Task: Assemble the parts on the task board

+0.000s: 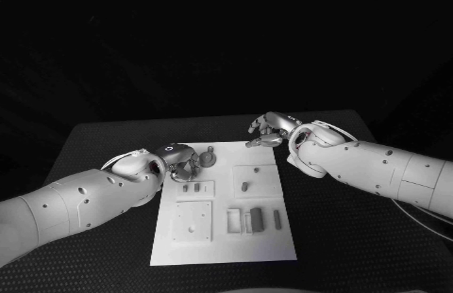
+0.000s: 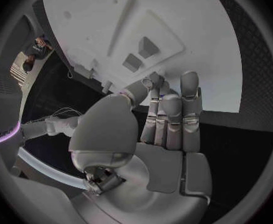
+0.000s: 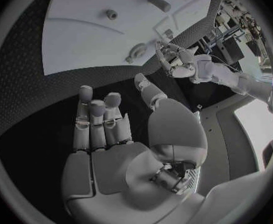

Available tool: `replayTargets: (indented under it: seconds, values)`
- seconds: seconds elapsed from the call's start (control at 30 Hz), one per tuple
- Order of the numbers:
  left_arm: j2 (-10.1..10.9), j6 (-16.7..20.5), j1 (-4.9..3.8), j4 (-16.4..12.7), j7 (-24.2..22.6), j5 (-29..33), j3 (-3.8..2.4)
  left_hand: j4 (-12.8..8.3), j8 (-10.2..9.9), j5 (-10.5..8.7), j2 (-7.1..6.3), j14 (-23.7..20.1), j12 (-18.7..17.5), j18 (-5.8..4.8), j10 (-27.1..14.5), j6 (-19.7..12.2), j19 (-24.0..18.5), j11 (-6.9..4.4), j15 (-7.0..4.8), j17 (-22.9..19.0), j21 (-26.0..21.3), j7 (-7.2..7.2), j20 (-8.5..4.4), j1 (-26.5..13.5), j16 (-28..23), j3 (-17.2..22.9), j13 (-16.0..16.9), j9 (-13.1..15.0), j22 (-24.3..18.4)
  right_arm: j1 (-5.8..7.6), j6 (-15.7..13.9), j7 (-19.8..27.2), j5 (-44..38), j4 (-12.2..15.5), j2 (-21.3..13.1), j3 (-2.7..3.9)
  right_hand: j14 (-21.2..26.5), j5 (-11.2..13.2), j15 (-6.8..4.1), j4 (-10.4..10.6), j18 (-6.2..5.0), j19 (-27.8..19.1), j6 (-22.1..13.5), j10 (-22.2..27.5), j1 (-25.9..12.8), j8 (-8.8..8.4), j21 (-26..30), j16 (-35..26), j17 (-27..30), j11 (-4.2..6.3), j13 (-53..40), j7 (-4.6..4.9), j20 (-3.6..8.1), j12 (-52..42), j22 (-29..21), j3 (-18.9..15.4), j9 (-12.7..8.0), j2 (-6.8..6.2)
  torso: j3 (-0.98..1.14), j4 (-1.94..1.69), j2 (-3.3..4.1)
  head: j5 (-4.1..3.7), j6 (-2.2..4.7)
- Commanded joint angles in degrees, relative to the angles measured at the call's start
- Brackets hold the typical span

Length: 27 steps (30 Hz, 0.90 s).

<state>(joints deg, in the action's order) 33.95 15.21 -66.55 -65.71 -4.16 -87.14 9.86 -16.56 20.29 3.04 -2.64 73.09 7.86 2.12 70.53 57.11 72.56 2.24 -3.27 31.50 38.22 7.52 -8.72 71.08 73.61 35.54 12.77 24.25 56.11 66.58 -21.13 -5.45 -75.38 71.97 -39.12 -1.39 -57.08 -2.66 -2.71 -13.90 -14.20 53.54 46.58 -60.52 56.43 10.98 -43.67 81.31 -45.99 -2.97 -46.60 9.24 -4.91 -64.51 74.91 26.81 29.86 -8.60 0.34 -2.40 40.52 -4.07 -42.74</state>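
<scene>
Silver left robot hand [image 1: 179, 160] at task board [image 1: 222, 254] edge, fingers curled.

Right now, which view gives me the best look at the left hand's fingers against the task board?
The left wrist view: the left hand has its fingers curled over the task board edge, holding nothing. The head view shows it small, beside the board; the right wrist view shows it distant.

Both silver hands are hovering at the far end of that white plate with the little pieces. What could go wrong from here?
The left hand hangs right beside a small round part at the task board's far edge; a careless move might knock it off onto the table. The right hand looks empty above the far edge; lowering blindly, it might nudge the board.
</scene>
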Motion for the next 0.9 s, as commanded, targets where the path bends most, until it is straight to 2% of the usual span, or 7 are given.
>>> replayTargets:
  seconds: [0.03, 0.27, 0.47, 0.9]
  values:
    - [-0.06, 0.06, 0.35, 0.18, 0.38, 0.25, 0.19, -0.21, -0.37, 0.13, -0.79, -0.48, -0.59, 5.17, -0.04, -0.85, -0.37, 1.15, 0.1, -0.08, -0.19, 0.13, -0.11, 0.53, -0.23, 0.21, -0.21, -0.16, 0.1, -0.04, 0.18, 0.41, -0.15, 0.03, -0.06, 0.03, 0.11, -0.15, -0.36, -0.05, -0.8, 0.02, 0.0, 0.17, -0.05, 0.29, 0.14, 0.2, 0.08, -0.02, 0.07, 0.3, -0.03, -0.29, 0.82, -0.16, -0.07, 0.46, -0.03, -0.01, -0.01, 0.02, -0.01]
    - [0.01, 1.0, 0.35, 0.29, 0.36, 0.78, 0.19, -0.18, -2.24, 0.12, -1.95, -0.41, -1.68, 5.38, -1.45, -4.19, -0.26, 1.72, 0.65, -0.02, -0.42, 1.54, 0.29, 1.29, -0.17, -0.16, -0.19, -0.93, 0.26, -0.04, 0.18, 0.4, -0.15, 0.02, -0.08, 0.03, 0.12, -0.15, -0.36, -0.07, -0.8, 0.01, -0.03, 0.18, -0.05, 0.27, 0.14, 0.19, 0.09, -0.03, 0.08, 0.31, -0.03, -0.29, 0.82, -0.17, -0.08, 0.42, -0.01, 0.01, -0.01, 0.05, 0.01]
    - [0.09, 1.39, 0.35, 0.27, 0.44, 0.85, 0.19, -0.18, -3.15, 0.09, -2.52, -0.41, -2.42, 5.63, -2.4, -6.04, -0.19, 2.11, 1.03, -0.02, -0.58, 1.23, 0.66, 1.39, -0.17, -0.67, -0.22, -1.29, 0.39, -0.04, 0.2, 0.41, -0.14, 0.0, -0.09, 0.03, 0.12, -0.15, -0.36, -0.08, -0.8, 0.01, -0.05, 0.18, -0.05, 0.26, 0.15, 0.19, 0.09, -0.03, 0.09, 0.31, -0.03, -0.29, 0.82, -0.17, -0.09, 0.39, 0.02, 0.01, 0.0, 0.05, 0.03]
    - [0.42, 3.37, 0.36, 0.12, -0.11, 1.63, 0.16, -0.19, -3.4, 0.02, -3.26, -0.36, -3.18, 6.09, -3.32, -6.99, 0.0, 2.49, 1.4, 0.03, -0.72, 0.98, 1.04, 0.92, -0.06, -2.3, -0.13, -1.27, 0.63, -0.07, 0.25, 0.4, -0.14, -0.11, -0.19, 0.03, 0.13, -0.16, -0.35, -0.09, -0.8, 0.01, -0.08, 0.19, -0.03, 0.25, 0.15, 0.19, 0.1, -0.04, 0.1, 0.32, -0.03, -0.29, 0.82, -0.16, -0.1, 0.39, -0.01, 0.03, 0.02, 0.06, 0.06]
